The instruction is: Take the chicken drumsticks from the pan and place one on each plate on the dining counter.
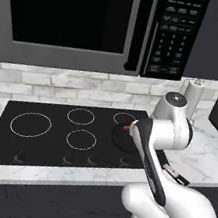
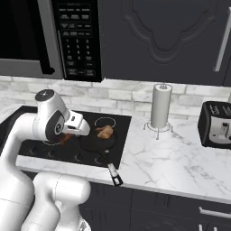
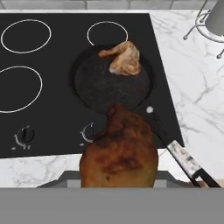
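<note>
No legible writing anywhere; microwave keypad (image 2: 76, 40) too blurred to read. Pincer (image 2: 67, 136) clenched on one golden-brown, glazed chicken drumstick (image 3: 119, 153), lifted above the cooktop (image 3: 43, 87). Beyond and below the pincer, second drumstick (image 3: 123, 57) lying in the black pan (image 3: 109, 85).

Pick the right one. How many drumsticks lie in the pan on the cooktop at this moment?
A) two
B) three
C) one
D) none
C: one drumstick lies at the far rim of the pan, while the other drumstick sits close up at the gripper, lifted clear of the pan.
</note>
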You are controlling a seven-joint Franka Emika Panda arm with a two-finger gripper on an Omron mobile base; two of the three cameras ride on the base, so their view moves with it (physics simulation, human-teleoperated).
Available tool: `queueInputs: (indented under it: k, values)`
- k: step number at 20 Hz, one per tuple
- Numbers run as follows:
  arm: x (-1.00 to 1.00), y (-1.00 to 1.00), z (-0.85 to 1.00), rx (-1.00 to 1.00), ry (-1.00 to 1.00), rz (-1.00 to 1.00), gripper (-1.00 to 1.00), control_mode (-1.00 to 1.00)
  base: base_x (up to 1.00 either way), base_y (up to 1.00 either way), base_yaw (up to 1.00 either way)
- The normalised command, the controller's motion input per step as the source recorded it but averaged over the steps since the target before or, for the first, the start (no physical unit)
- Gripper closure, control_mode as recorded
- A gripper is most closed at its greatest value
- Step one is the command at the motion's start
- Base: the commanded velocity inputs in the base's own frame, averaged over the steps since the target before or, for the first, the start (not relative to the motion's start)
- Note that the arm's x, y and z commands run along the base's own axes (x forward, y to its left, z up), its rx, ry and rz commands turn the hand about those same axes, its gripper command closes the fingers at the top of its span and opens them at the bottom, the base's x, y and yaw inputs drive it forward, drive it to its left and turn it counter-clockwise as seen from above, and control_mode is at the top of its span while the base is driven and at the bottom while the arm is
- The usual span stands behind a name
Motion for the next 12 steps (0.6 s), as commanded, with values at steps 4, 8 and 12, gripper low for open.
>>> queueInputs:
  k: [4, 8, 12]
  values:
    - [0.0, 0.0, 0.0, 0.0, 0.0, 0.0, 1.0, 1.0, -0.43, -0.22, 0.0]
    - [0.0, 0.0, 0.0, 0.0, 0.0, 0.0, 1.0, 1.0, -0.45, -0.28, -0.15]
    - [0.0, 0.0, 0.0, 0.0, 0.0, 0.0, 1.0, 1.0, -0.1, -0.15, -0.7]
